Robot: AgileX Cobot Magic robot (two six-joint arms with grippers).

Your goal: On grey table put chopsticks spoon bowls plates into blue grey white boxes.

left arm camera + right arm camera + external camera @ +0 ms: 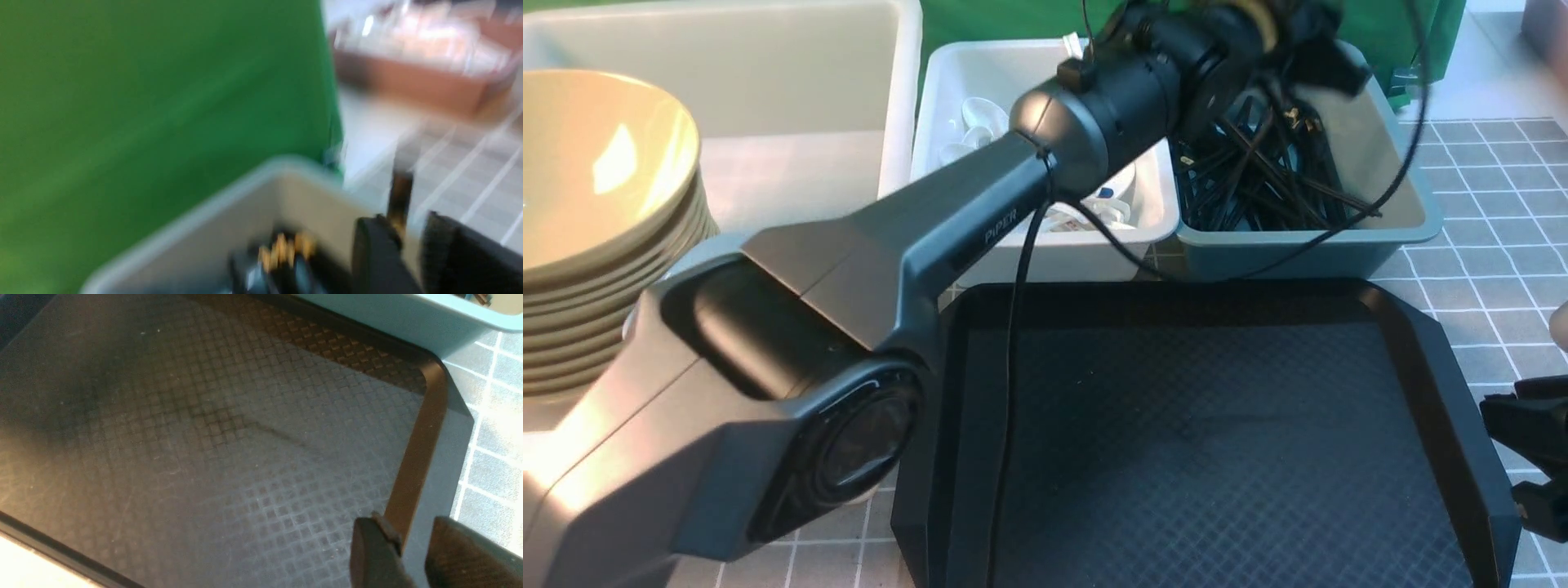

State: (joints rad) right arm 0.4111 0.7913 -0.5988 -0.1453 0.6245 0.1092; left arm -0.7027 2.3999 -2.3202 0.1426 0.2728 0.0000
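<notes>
Chopsticks [1262,175] lie heaped in the teal-blue box [1401,216], upper right of the front view, black sticks crossing at all angles, some gold bands showing.

- Left arm [915,245] reaches diagonally from lower left up to that box. Its far end is blurred above the pile.
- Left gripper [402,253]: wrist view heavily smeared. Two dark fingers [374,257] stand a narrow gap apart, with a dark stick-like shape [400,196] rising from between them. Gripped or loose, cannot tell.
- Pale grey-white box [1066,245] sits just left of the teal one, touching or nearly so. White spoons [980,122] inside, partly hidden by the arm.
- Large white tub [894,122] fills the upper left. A stack of yellow bowls [596,204] stands at the left edge inside it.
- Black tray [1429,359] takes up centre and lower frame, just in front of the two small boxes.
- Right gripper [410,555]: fingers parted a little, nothing between them, hanging over the tray's rim near its corner. In the front view it shows only at the right edge.
- Grey table [1503,212] with white grid lines shows right of the tray.
</notes>
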